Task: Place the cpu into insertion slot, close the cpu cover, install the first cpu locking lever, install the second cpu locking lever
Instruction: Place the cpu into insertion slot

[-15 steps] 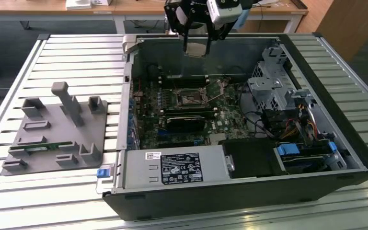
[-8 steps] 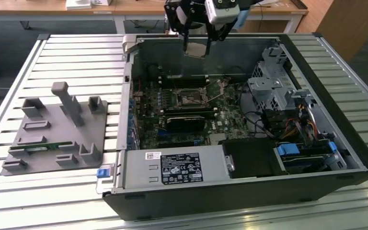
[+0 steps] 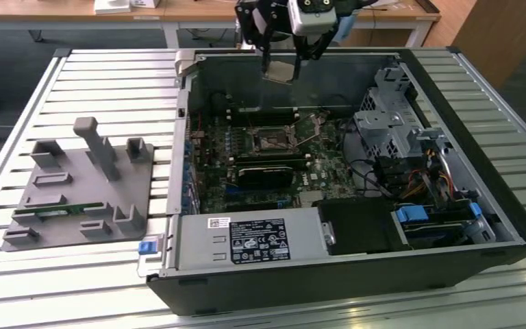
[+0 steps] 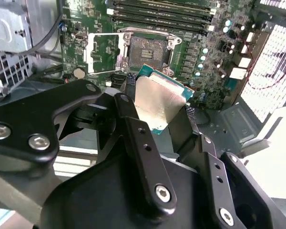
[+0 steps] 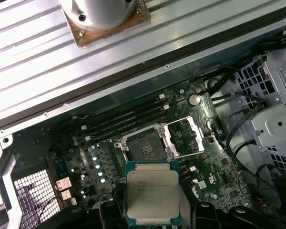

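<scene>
My gripper (image 3: pixel 281 63) hangs above the far side of the open computer case (image 3: pixel 519 226), shut on the cpu (image 3: pixel 279 71) by two opposite edges. In both wrist views the cpu (image 4: pixel 157 102) (image 5: pixel 151 195) shows as a silvery square on a green carrier between the black fingers (image 4: pixel 133 119). The insertion slot (image 3: pixel 270 141) (image 4: pixel 147 50) (image 5: pixel 144 149) lies bare on the motherboard, below the chip and apart from it. The cpu cover (image 5: pixel 185 137) (image 4: pixel 101 47) is swung open and lies beside the slot.
Memory slots (image 5: pixel 128 119) run along one side of the socket and a long black card (image 3: pixel 268 171) along the other. A labelled silver power supply (image 3: pixel 249 240), a drive cage (image 3: pixel 391 130) and cables fill the case. A grey fixture (image 3: pixel 80 185) sits at the exterior view's left.
</scene>
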`<action>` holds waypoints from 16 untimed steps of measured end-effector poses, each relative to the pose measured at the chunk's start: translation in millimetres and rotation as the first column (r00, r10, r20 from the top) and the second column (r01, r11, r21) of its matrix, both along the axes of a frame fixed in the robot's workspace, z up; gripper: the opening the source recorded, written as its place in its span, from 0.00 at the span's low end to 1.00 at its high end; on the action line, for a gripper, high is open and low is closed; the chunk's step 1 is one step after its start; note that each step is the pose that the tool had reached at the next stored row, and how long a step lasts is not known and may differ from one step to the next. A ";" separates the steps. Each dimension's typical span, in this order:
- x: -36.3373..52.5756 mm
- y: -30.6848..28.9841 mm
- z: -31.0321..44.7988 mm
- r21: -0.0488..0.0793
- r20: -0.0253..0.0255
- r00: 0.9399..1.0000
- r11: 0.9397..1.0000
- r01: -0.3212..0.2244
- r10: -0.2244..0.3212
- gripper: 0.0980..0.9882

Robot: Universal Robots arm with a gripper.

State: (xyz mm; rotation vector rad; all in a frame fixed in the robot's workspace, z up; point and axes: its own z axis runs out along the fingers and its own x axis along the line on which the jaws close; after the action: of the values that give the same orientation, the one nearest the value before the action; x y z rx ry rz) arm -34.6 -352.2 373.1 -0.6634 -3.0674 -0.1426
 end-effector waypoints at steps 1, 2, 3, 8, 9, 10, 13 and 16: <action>0.0 0.0 -0.1 0.000 0.000 1.000 1.000 0.015 -0.015 0.48; 0.0 0.0 -0.2 0.000 0.000 1.000 1.000 0.030 -0.030 0.48; 0.0 0.0 -0.3 0.000 0.000 0.999 0.999 0.045 -0.045 0.48; 0.0 0.0 -1.0 0.000 0.000 0.993 0.993 0.121 -0.121 0.48; 0.0 0.0 -1.1 0.000 0.000 0.991 0.991 0.136 -0.136 0.48; 0.0 0.0 -1.2 -0.001 0.000 0.989 0.989 0.150 -0.150 0.48; -0.1 0.0 -1.8 -0.001 0.000 0.981 0.981 0.194 -0.194 0.48; 0.0 0.0 -2.6 -0.002 0.000 0.972 0.972 0.236 -0.236 0.48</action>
State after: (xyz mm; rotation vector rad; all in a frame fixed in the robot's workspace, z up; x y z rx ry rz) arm -34.7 -352.2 370.5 -1.0265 -2.9777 -0.1396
